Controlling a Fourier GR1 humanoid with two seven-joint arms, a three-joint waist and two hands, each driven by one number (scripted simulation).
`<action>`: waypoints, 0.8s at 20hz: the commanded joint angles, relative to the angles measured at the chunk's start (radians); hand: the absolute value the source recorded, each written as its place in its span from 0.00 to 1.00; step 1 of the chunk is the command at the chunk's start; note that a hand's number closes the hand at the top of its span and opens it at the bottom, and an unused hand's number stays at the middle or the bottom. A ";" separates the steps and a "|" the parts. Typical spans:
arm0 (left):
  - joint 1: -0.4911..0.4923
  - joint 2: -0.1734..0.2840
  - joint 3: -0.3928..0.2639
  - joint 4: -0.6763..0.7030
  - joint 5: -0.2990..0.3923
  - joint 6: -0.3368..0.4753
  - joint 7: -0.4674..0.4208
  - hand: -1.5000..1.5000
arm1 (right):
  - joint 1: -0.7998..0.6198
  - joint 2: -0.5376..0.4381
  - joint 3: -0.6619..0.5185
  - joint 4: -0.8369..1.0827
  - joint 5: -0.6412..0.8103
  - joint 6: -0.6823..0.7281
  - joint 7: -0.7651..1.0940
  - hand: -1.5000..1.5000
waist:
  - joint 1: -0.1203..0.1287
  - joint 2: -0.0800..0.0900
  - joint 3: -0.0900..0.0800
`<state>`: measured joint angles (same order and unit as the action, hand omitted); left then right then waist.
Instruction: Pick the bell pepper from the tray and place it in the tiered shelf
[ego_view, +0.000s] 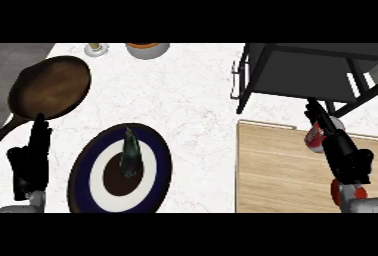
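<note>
The red bell pepper (316, 137) sits on the right part of the wooden tray (280, 170), under my right wrist. My right hand (345, 152) reaches over it from the lower right. Its fingers (316, 111) are straight and stretch past the pepper toward the black tiered shelf (303, 70), and the wrist hides the pepper's middle. The shelf stands just beyond the tray at the upper right. My left hand (31, 160) rests at the left edge, open with its fingers up.
A dark blue and white plate (83, 175) holding a slim dark green thing (131, 152) lies left of the tray. A brown pan (48, 90) is at the far left. A plant pot and a candle in a holder stand at the counter's back.
</note>
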<state>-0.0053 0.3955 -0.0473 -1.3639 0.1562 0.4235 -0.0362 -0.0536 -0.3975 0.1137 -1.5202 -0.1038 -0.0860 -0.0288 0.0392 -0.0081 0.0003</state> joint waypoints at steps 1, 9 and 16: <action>-0.021 -0.031 -0.021 -0.005 -0.022 -0.007 -0.017 0.50 | 0.006 0.008 -0.067 -0.001 -0.017 -0.029 0.006 0.00 | -0.042 0.007 0.000; -0.072 -0.041 -0.124 -0.076 -0.019 -0.107 -0.035 0.50 | 0.203 -0.144 -0.358 0.108 0.044 -0.279 0.094 1.00 | -0.216 0.041 -0.022; -0.135 -0.057 -0.191 -0.084 -0.015 -0.188 0.012 0.50 | 0.268 0.176 -0.588 0.076 0.010 -0.716 -0.179 0.00 | -0.099 0.004 0.002</action>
<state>-0.1090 0.3472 -0.2156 -1.4496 0.1383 0.2672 -0.0444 0.1673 -0.3470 -0.3884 -1.4263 -0.0959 -0.6369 -0.0641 -0.0956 -0.0028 0.0013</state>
